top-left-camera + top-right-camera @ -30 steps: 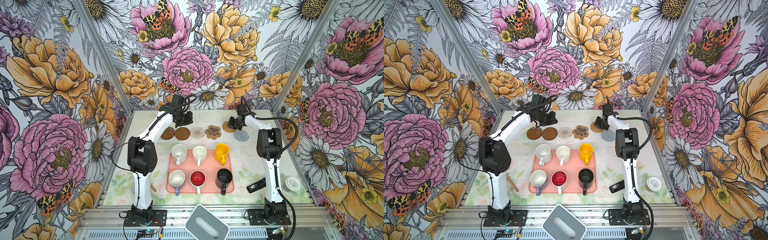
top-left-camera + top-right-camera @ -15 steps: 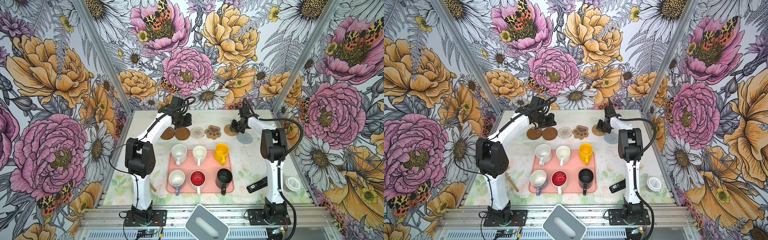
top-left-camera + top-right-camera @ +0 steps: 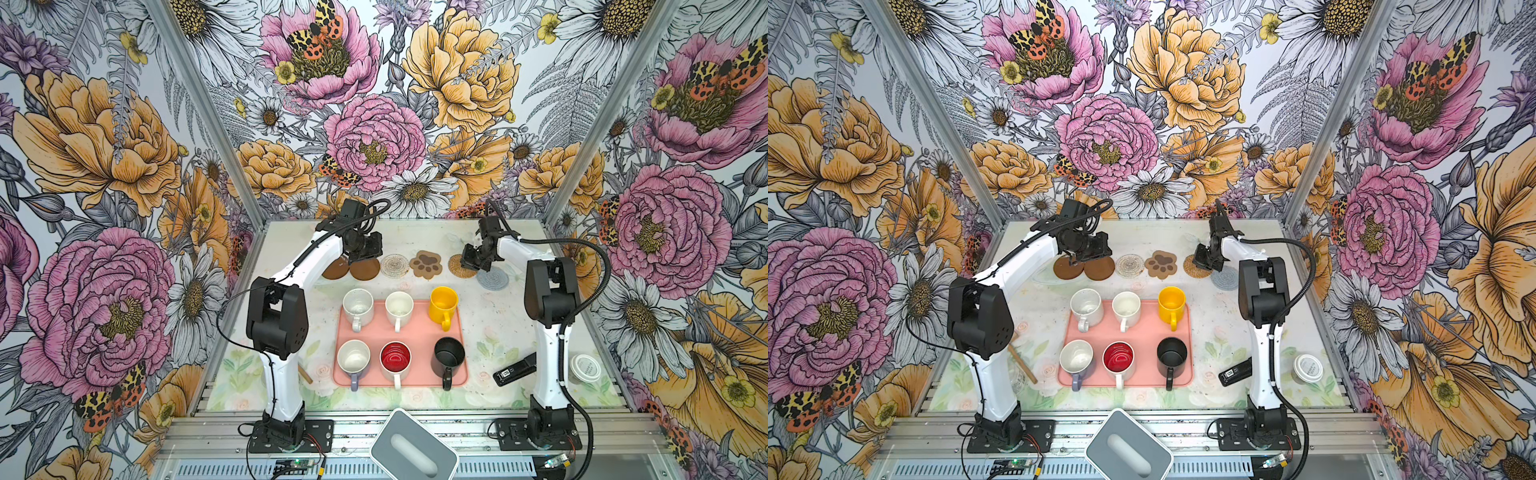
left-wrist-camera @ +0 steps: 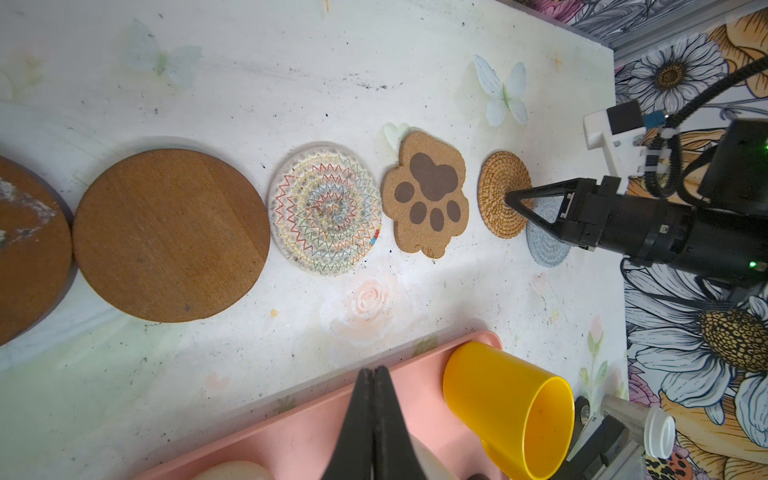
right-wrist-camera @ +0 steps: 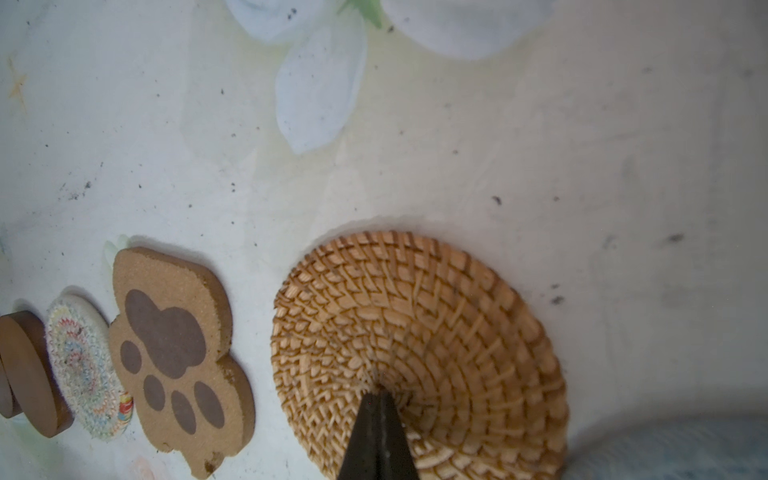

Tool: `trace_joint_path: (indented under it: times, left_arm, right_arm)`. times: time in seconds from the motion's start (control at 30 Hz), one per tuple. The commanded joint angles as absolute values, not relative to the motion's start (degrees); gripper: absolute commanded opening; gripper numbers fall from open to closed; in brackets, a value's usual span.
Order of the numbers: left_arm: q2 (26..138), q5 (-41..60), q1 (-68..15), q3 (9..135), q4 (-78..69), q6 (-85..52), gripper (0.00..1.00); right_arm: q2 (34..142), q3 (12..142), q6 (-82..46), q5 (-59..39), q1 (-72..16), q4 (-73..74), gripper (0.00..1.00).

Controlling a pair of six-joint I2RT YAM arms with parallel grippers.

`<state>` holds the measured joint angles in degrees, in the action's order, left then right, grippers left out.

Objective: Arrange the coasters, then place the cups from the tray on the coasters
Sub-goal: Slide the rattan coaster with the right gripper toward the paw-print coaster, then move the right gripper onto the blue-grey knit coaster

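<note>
Tray (image 3: 420,332): holds six upright mugs in two rows of three, all showing empty interiors.
- Far row: white mug (image 3: 358,302), second white mug (image 3: 399,305), yellow mug (image 3: 444,303).
- Near row: lavender mug (image 3: 353,358), red-lined mug (image 3: 395,357), black mug (image 3: 449,353).

Coasters: these lie in a line beyond the tray, in the order brown disc (image 3: 336,270), second brown disc (image 3: 365,269), whitish woven round (image 3: 395,266), paw-print coaster (image 3: 425,264), rattan round (image 3: 457,266). The grey-blue round (image 3: 493,278) lies just beside the rattan, nearer the tray.

Left gripper (image 4: 374,374): jaws together, empty.
Right gripper (image 5: 376,392): jaws together, tips on the rattan round.

Tabletop (image 3: 490,324): pale, flower-printed, with dark specks. The walls (image 3: 374,124) carry a floral mural
</note>
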<state>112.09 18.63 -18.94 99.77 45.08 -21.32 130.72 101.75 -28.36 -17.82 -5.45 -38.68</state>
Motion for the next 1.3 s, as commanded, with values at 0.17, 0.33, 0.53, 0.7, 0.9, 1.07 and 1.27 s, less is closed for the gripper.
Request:
trace_joint_path:
  times: [0.17,0.33,0.53,0.7,0.9,1.07,1.27]
  left_arm:
    - [109.1,18.9,-18.4,98.9,42.9,-22.4,0.00]
    - [109.0,18.9,-18.2,98.8,42.8,-22.4,0.00]
    - [108.4,18.7,-18.3,98.6,42.7,-22.4,0.00]
    - [107.5,18.5,-18.2,97.7,42.2,-22.4,0.00]
    - [107.0,18.5,-18.2,97.1,41.7,-22.5,0.00]
    - [106.9,18.5,-18.3,96.6,41.4,-22.6,0.00]
    - [106.5,18.1,-18.1,95.9,41.1,-22.8,0.00]
  right_arm:
    - [130.1,100.5,-27.7,-17.7,-6.9,-42.6,0.02]
    - [128.6,101.5,-28.0,-16.4,-6.4,-42.5,0.03]
    - [125.6,103.0,-28.9,-14.6,-5.6,-42.6,0.08]
    - [121.6,101.7,-28.6,-13.3,-4.6,-42.5,0.10]
    - [117.1,95.9,-27.0,-12.6,-1.8,-42.5,0.11]
    - [115.9,91.7,-26.2,-12.5,1.1,-42.6,0.10]
    - [117.8,90.6,-25.5,-12.4,2.6,-42.7,0.09]
